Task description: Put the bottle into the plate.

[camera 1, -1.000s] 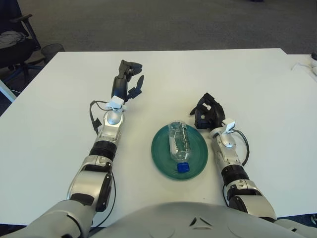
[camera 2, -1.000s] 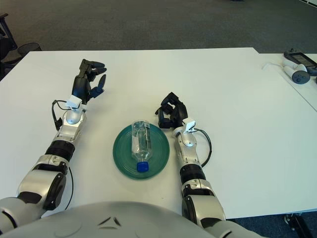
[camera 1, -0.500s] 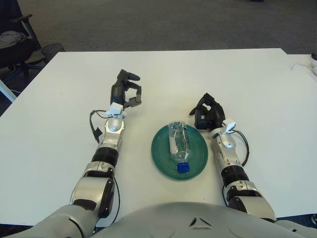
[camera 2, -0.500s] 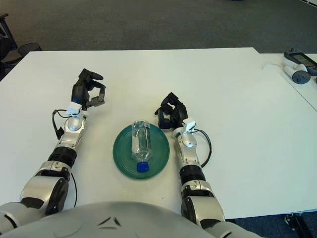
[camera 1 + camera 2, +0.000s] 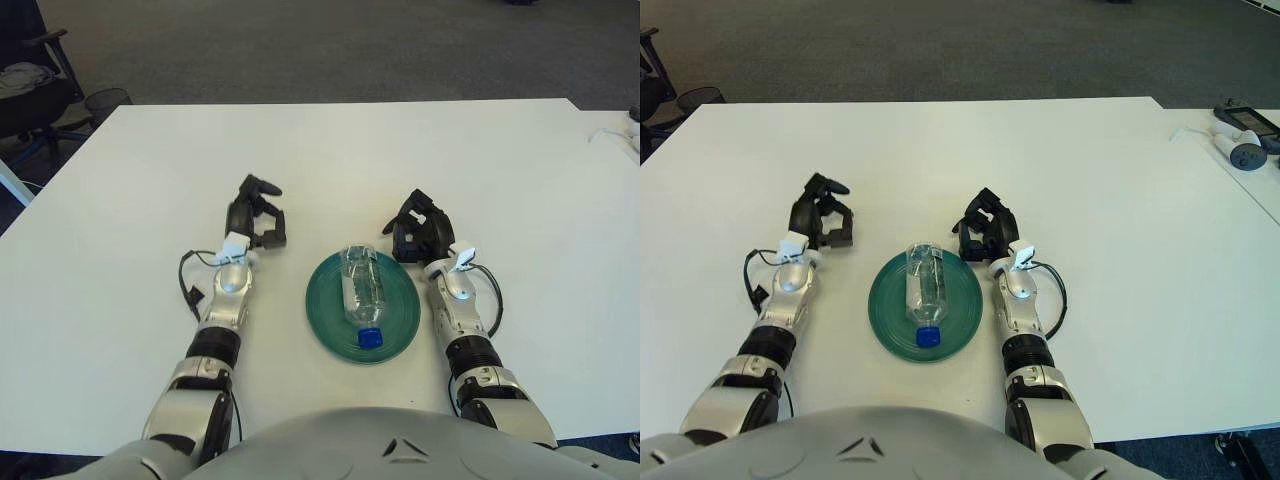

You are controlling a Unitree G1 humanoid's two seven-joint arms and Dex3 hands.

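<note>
The bottle [image 5: 361, 290] lies on its side in the green plate [image 5: 400, 325], long axis running away from the robot with the blue cap [image 5: 370, 337] at the near end, so the task looks done. It sits just left of the right hand [image 5: 418, 230], which shows beside the plate's far right rim with fingers curled on nothing, and is nearer. The left hand [image 5: 256, 215], further off to the bottle's left over the white tabletop [image 5: 120, 200], seems loosely curled and empty, though that is hard to judge.
</note>
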